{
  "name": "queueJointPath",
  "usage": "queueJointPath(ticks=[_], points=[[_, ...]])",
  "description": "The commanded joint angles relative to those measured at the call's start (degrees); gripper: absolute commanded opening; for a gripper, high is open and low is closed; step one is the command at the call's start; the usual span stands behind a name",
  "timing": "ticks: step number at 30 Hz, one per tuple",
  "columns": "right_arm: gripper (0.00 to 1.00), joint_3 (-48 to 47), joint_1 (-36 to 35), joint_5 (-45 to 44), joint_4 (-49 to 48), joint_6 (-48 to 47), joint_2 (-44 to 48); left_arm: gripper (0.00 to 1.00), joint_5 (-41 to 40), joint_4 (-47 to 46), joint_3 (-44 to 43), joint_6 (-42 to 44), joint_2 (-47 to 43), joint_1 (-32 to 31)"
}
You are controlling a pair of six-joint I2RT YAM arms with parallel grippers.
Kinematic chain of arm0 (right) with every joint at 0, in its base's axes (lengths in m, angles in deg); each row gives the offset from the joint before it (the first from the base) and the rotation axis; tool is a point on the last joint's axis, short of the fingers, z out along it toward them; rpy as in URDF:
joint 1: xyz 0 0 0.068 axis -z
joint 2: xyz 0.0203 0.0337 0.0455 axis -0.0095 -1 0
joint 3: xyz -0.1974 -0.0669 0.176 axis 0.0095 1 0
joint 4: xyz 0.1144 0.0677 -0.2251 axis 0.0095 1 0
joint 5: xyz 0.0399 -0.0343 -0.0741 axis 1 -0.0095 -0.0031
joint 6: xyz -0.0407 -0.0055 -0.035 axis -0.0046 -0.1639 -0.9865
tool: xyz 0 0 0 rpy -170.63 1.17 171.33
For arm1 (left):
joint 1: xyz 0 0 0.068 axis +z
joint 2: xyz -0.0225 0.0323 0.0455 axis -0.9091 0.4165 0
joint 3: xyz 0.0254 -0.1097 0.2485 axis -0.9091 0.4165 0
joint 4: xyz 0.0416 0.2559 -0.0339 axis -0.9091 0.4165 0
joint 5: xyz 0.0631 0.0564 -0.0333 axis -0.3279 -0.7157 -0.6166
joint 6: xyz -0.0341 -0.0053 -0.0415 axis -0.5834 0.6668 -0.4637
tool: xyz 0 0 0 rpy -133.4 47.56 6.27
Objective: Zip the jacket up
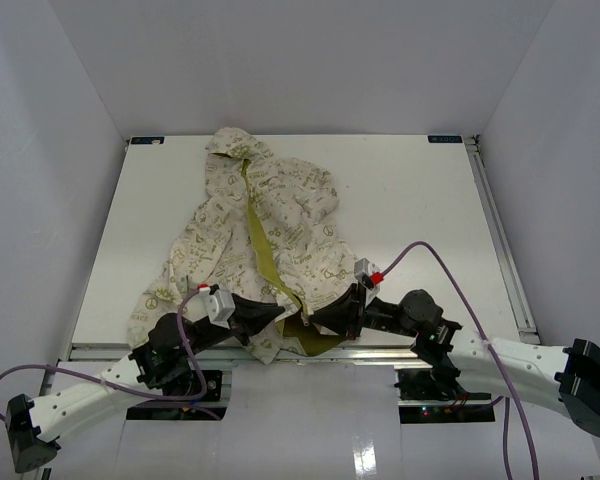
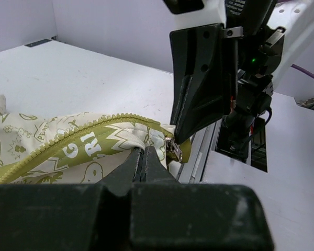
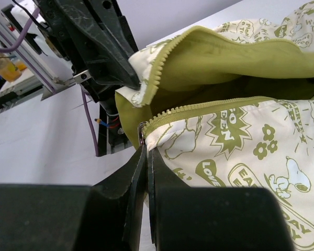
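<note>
Three walls (image 1: 280,60) enclose the white table (image 1: 410,200); left gripper (image 1: 272,312) and right gripper (image 1: 318,320) each clamp the jacket (image 1: 280,215).

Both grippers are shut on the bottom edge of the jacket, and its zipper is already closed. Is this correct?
No. The zipper is open: the right wrist view shows its two sides apart, with green lining between them. The left gripper and right gripper are shut on the bottom edge of the jacket.
</note>
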Motion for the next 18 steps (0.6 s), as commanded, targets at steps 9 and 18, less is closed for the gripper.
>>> queueJointPath(ticks=[9, 18], points=[[0.08, -3.04, 5.57, 10.99, -1.98, 8.32, 1.99, 0.0, 13.19, -9.49, 0.87, 6.77, 4.36, 0.05], [0.08, -1.82, 6.68, 15.11, -3.24, 8.27, 3.34, 0.0, 12.48, -9.71, 1.89, 7.53, 0.83, 0.05]])
